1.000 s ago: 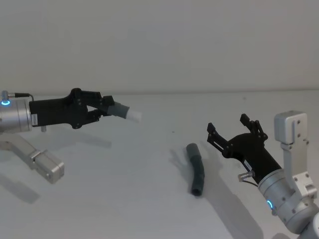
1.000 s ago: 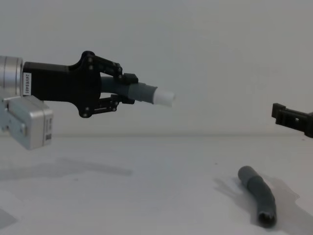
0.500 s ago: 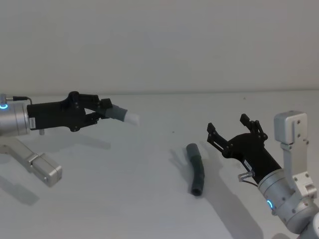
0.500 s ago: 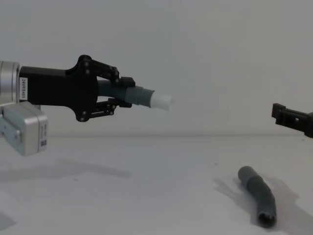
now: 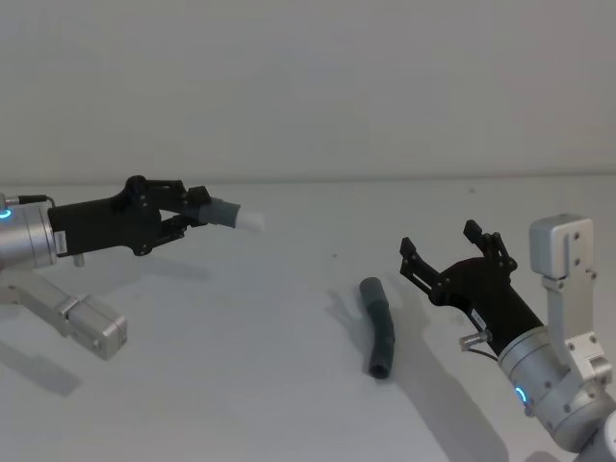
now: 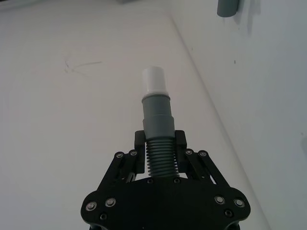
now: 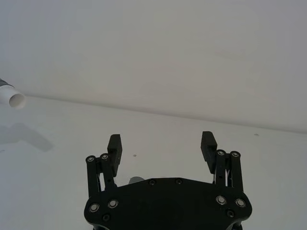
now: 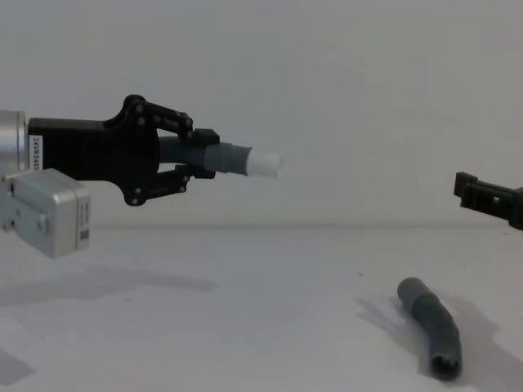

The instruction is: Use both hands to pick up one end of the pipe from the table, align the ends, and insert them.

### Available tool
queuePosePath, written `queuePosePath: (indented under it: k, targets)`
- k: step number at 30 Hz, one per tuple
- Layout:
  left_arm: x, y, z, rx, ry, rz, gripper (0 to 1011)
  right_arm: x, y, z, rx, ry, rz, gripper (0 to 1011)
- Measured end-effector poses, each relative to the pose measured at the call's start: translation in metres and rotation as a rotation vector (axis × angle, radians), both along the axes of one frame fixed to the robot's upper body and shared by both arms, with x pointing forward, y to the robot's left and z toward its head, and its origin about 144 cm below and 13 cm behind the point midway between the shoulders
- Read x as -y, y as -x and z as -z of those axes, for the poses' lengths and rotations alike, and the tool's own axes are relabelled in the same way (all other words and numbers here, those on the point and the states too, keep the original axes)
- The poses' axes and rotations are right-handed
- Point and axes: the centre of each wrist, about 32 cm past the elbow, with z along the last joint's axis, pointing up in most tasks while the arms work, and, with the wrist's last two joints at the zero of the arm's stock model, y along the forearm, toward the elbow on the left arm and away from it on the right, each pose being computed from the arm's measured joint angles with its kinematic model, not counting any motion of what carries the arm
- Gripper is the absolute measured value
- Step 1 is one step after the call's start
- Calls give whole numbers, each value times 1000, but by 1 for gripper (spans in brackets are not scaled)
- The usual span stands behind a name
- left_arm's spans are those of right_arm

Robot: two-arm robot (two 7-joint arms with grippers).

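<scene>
Plainly, the scene holds little beyond a white table (image 5: 241, 375) and a pale wall (image 5: 308, 87) rising behind it. The longer pipe piece (image 5: 380, 329) lies flat on the table right of the middle, slightly bent, with its open end (image 8: 443, 363) turned toward the robot. A stretch of white table lies between it and the shorter pipe piece (image 5: 221, 211), which is held up in the air over the left side, well apart from the longer one. The left gripper (image 5: 197, 207) reaches in from the left on a nearly level arm, raised above the table, and its 2 fingers are clamped on the ribbed middle (image 6: 159, 155) of the shorter piece. The smooth grey collar and the white tip (image 8: 264, 163) stick out past the fingers and point toward the robot's right. The right gripper (image 5: 441, 241) is held above the table on the right, near the far end of the longer piece but not touching it. Its 2 fingers (image 7: 114, 146) are spread wide with nothing between them, and they point forward and away from the robot, the arm angling up from the lower right corner.
</scene>
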Motion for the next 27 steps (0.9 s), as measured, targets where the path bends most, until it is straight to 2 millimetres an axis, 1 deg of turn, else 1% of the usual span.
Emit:
queuePosePath:
  k: [13, 27]
  targets:
    - [0, 3, 2, -15, 16, -25, 325, 1, -3, -4, -31, 21, -14, 1001]
    - [-1, 4, 3, -21, 21, -33, 325, 2, -18, -9, -189, 98, -77, 1001]
